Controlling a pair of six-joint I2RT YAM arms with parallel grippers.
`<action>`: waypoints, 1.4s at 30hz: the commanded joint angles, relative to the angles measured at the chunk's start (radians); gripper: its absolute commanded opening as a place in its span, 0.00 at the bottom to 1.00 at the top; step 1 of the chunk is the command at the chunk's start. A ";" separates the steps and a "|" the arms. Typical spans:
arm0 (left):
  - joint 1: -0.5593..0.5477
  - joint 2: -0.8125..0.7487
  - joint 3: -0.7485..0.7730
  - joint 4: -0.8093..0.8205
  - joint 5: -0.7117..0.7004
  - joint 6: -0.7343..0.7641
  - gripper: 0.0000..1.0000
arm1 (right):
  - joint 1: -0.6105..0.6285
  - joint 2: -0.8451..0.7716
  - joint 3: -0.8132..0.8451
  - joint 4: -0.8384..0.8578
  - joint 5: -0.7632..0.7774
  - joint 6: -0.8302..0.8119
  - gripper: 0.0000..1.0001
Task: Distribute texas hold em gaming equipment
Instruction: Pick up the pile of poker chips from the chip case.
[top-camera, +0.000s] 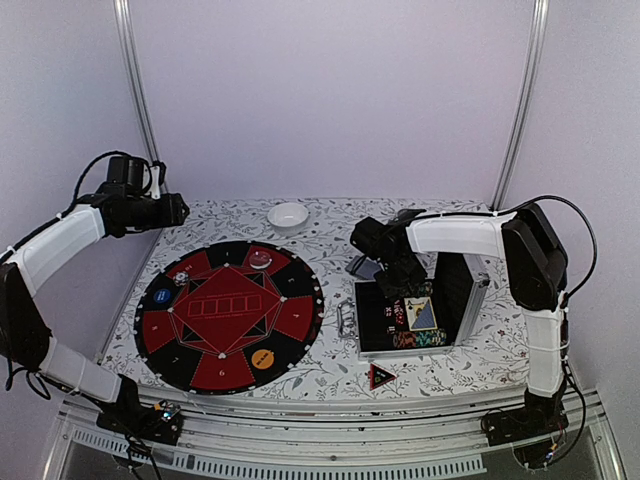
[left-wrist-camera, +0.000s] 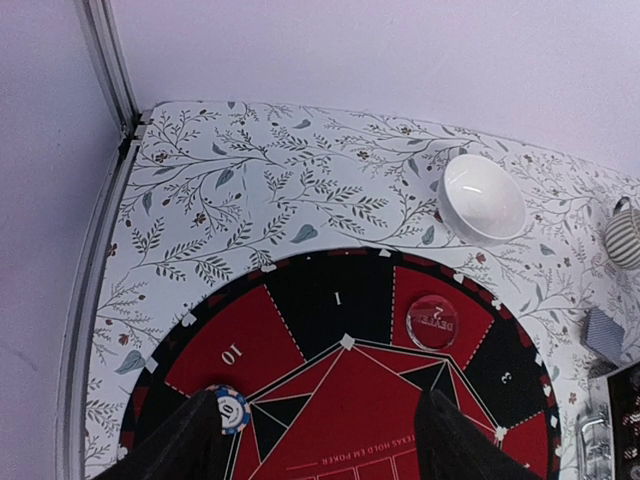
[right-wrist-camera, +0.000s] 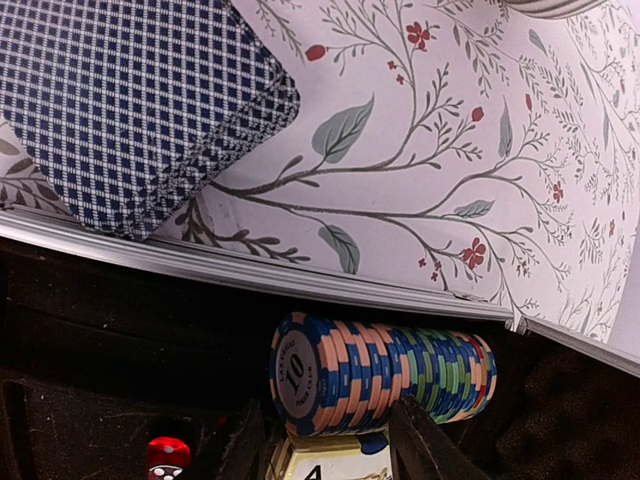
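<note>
Top external view: a round red-and-black poker mat is laid on the floral-patterned table, with an open aluminium case just to its right and a white bowl behind it. An orange disc is seen on the mat's near edge, and a red triangular marker is set on the table just in front of the case. The left gripper is held high over the table's far left corner, while the right gripper is lowered into the case.

In the left wrist view, the left fingers are spread wide with nothing between them. Below them, a blue-and-white striped chip marked 10 is placed on the mat near the segment numbered 10, and a clear dealer button is placed on the far side of the mat. A ribbed grey cup is cut off at the right edge.

In the right wrist view, a roll of striped poker chips is laid on its side inside the case. The right fingers are parted at the roll's near end; whether it is clamped cannot be told. A deck of check-backed playing cards is left on the table just outside the case rim.
</note>
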 joint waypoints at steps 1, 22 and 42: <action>-0.011 0.002 -0.016 -0.010 0.004 0.016 0.68 | -0.005 0.015 -0.027 0.034 -0.056 -0.004 0.44; -0.011 0.008 -0.013 -0.012 0.006 0.017 0.69 | -0.017 0.008 -0.029 0.033 -0.038 -0.002 0.41; -0.010 0.028 -0.007 -0.009 0.023 0.016 0.69 | -0.014 0.001 0.029 0.005 -0.007 -0.005 0.48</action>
